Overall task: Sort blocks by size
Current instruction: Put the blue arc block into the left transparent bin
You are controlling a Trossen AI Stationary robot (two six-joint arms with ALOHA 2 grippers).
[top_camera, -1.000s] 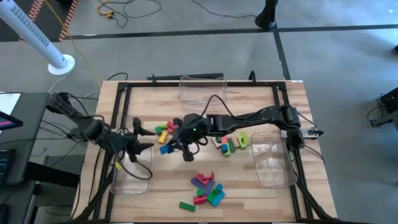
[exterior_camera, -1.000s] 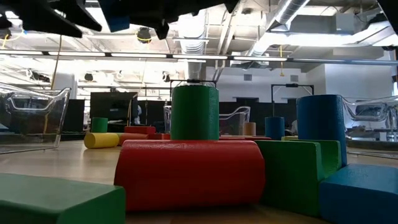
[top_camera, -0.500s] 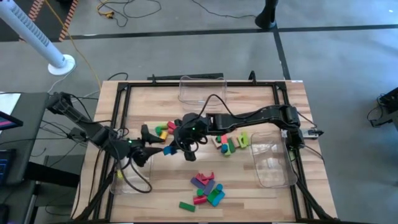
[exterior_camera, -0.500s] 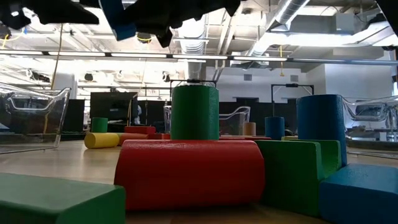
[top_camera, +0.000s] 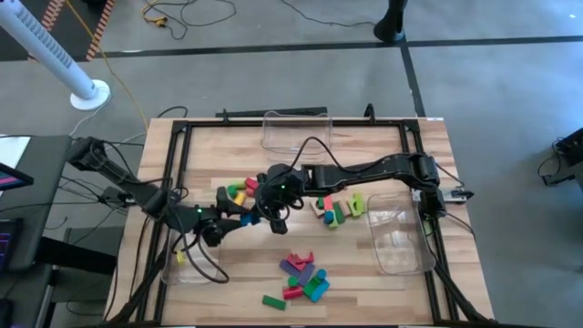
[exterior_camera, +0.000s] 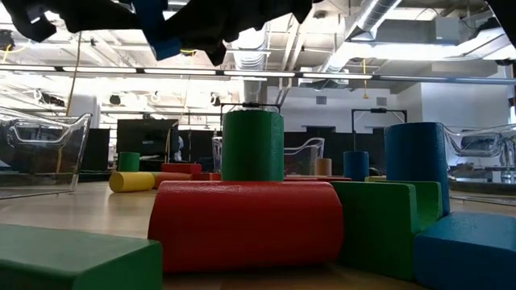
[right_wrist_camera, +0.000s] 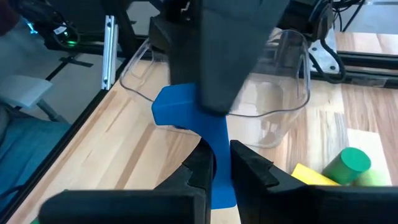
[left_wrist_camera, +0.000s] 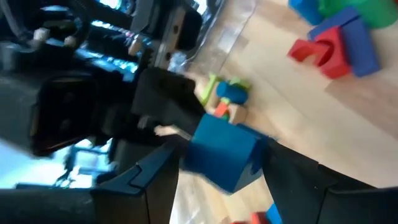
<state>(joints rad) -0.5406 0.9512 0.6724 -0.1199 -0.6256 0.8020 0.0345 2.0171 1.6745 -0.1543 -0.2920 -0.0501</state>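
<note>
Wooden table inside a black frame, on a grey concrete floor.

Item in hand: one blue toy block, held in the air just toward 9 o'clock from the table centre.
- Right gripper: pinched on a thin part of the block.
- Left gripper: half open, one finger on each side of the same block. This reads as a hand-over so the left arm can carry it to its own side.

Clear plastic rectangular bins, three: at 12 o'clock, 4 o'clock and 8 o'clock, probably one per size.

Loose blocks, three groups:
- beside the grippers
- toward 3 o'clock
- toward 6 o'clock

One green bar lies alone. An exact total cannot be counted.
</note>
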